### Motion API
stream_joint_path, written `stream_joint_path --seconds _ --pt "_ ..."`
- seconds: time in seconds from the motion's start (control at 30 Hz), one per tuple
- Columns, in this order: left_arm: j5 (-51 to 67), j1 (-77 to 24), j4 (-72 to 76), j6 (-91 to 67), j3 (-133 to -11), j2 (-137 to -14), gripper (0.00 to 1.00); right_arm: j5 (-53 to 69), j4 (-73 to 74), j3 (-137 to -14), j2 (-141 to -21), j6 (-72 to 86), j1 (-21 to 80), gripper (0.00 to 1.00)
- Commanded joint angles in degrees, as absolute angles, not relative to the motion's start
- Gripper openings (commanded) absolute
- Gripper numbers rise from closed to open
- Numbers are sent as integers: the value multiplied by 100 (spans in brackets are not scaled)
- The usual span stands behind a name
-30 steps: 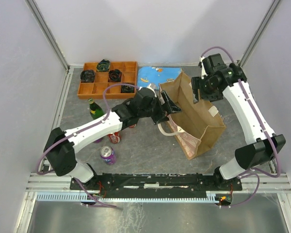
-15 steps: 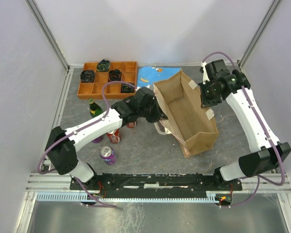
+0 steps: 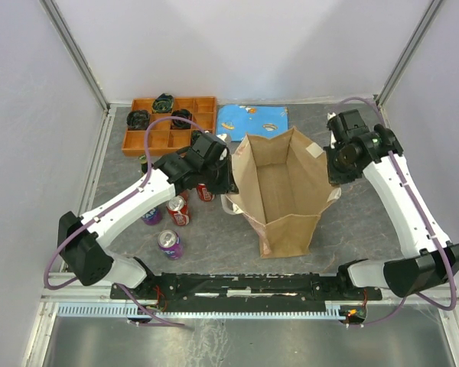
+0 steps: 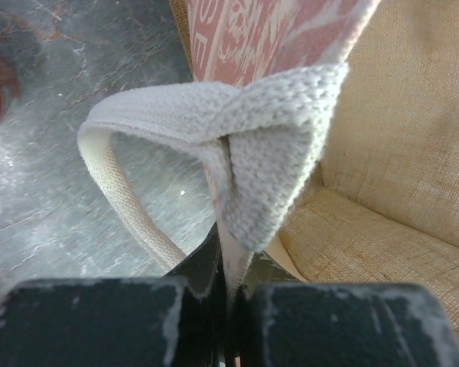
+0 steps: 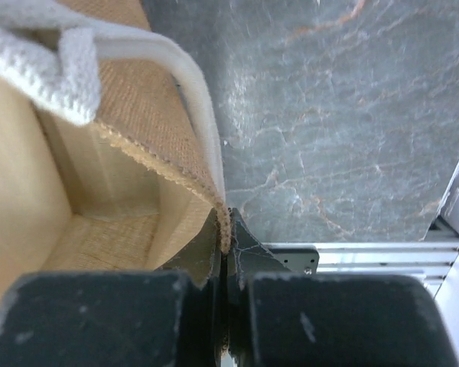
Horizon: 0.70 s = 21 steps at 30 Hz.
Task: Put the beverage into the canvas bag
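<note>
The tan canvas bag [image 3: 279, 191] stands upright in the middle of the table with its mouth spread wide and nothing showing inside. My left gripper [image 3: 229, 180] is shut on the bag's left rim, beside the pink printed panel [image 4: 252, 30]. My right gripper [image 3: 331, 170] is shut on the bag's right rim [image 5: 176, 164]. To the left of the bag stand drink cans: a red can [image 3: 178, 210], a purple can [image 3: 170, 244] and another red can [image 3: 205, 191] partly under my left arm.
An orange compartment tray [image 3: 149, 141] with dark objects sits at the back left. A blue packet [image 3: 252, 118] lies behind the bag. A second purple can [image 3: 151, 216] stands under the left arm. Metal rails [image 3: 99, 168] and white walls border the table.
Both grippers have closed on the bag. The bag has swung upright, shifted left and toward the near edge, and its mouth has been pulled open between the two arms.
</note>
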<state>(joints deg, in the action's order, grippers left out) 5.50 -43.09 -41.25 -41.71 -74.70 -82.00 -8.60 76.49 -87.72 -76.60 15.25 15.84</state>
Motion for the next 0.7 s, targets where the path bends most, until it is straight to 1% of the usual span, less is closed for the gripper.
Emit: stream_joint_path --seconds 0.0,0.27,0.47,0.5,0.53,0.57,0.6,0.63,0.67 --pt "221 -4228 -4292 -3262 -7534 -7892 3 -1088 7794 -8287 -7407 1655 1538 0" --pt "-16 -4223 -4391 -2759 -7440 -7887 3 -1076 7554 -7678 -7172 1845 1529 0" --pt "145 -4225 -4262 -2907 -7328 -7840 3 -917 7333 -7569 -7215 1872 1528 0" --pt "183 -4222 -4224 -2891 -7322 -7840 7 -873 7287 -7587 -7230 1863 1529 0" --pt "229 -4226 -4185 -2859 -7328 -7832 22 -814 7231 -7615 -7247 1852 1529 6" --pt "256 -4222 -4131 -2823 -7356 -7822 40 -745 7178 -7646 -7251 1854 1529 18" --pt "265 -4227 -4067 -2783 -7389 -7803 58 -661 7127 -7682 -7251 1858 1529 33" --pt "278 -4223 -3984 -2740 -7425 -7767 74 -559 7068 -7739 -7240 1856 1529 44" --pt "281 -4227 -3871 -2694 -7467 -7724 86 -465 7004 -7798 -7216 1859 1529 52"
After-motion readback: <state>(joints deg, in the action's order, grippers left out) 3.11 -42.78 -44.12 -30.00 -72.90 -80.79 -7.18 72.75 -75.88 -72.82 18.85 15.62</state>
